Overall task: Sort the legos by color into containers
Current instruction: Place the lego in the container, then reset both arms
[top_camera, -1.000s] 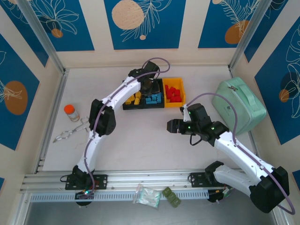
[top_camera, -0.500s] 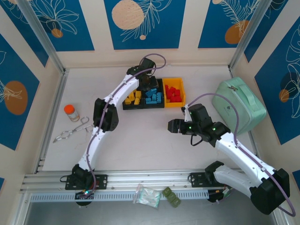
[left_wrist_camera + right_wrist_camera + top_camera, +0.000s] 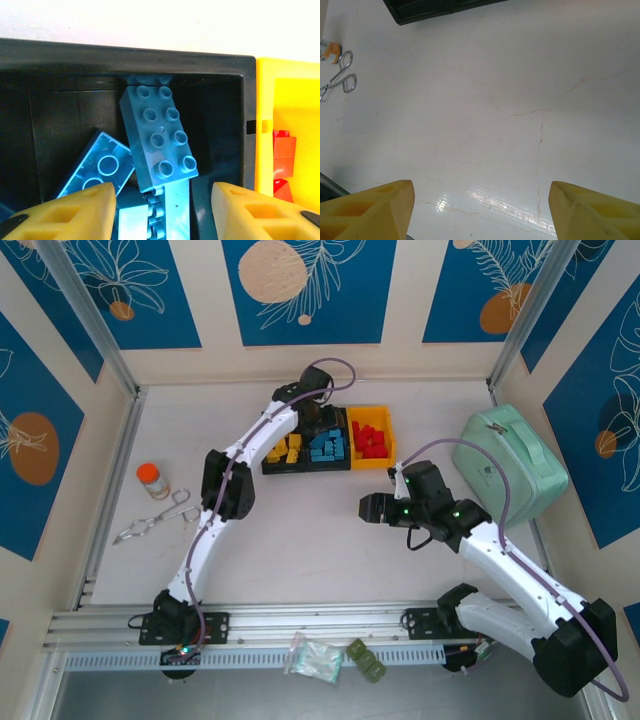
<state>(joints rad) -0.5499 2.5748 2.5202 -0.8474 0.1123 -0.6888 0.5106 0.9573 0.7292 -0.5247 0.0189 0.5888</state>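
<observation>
The left gripper (image 3: 161, 192), low in its wrist frame, hangs half open over blue legos (image 3: 157, 137) in a black bin (image 3: 247, 125), while the right gripper (image 3: 481, 187) gapes empty above the table (image 3: 495, 100).

Bright, even light; glare patch on the table (image 3: 485, 200), black bin (image 3: 125, 55) shadowed inside.

The middle of the table (image 3: 300, 540) lies bare in the top view, from lower centre up to the containers (image 3: 305, 469) at upper centre. It is hemmed in by the left arm (image 3: 222, 485) slanting across the left half and the right arm (image 3: 500, 555) across the lower right. The jar (image 3: 152, 478) and metal tongs (image 3: 150, 522) stand at far left and the mint-green case (image 3: 510, 465) at right. In the left wrist view, blue legos (image 3: 157, 140) crowd the middle bin (image 3: 125, 52), leaving dark floor bare only along its sides.
</observation>
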